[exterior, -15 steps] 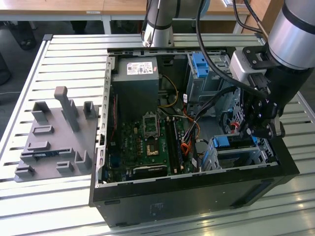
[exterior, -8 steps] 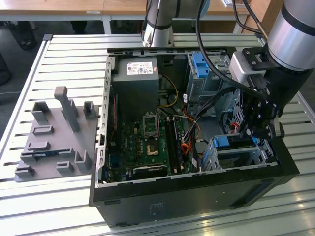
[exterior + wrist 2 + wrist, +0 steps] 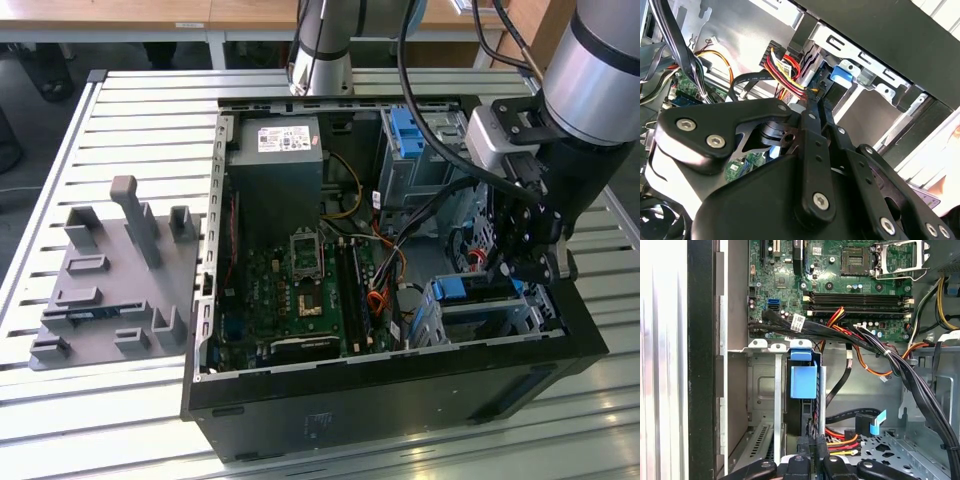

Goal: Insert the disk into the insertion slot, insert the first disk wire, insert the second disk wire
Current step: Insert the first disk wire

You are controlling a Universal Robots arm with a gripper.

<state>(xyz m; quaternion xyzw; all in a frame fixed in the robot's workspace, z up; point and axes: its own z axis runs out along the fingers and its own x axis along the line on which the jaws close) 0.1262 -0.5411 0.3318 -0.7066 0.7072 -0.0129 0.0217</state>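
1 arm, reaching into the open computer case point(image 3: 380, 405), which lies on the slatted surface point(image 3: 130, 110). The arm enters at the exterior view's right.

The disk point(image 3: 472, 291) is seated in the insertion slot point(image 3: 500, 320), the low grey cage in the near corner of the case on the exterior view's right. We see its blue carrier running along the top of the cage.

The gripper point(image 3: 508, 270) hangs down inside the case, right at the disk's end. The jaws are closed, but we cannot tell whether they are gripping anything, because the tips sit in among the cables.

In the second wrist view a bundle of red and yellow wires point(image 3: 785, 67) runs right up to the gripper's tip. We cannot tell if it touches.

In the first wrist view a black cable with a light blue plug point(image 3: 875, 422) lies on perforated metal near the slot, apart from the disk.

Rest of the case:
- The motherboard point(image 3: 300, 290) is in the middle.
- The grey power supply point(image 3: 275, 170) is behind it.
- A taller bay with a blue latch point(image 3: 405, 135) stands in the far corner on the exterior view's right.

A grey fixture plate point(image 3: 110, 280) with upright pegs sits on the surface at the exterior view's left, well apart from the arm.
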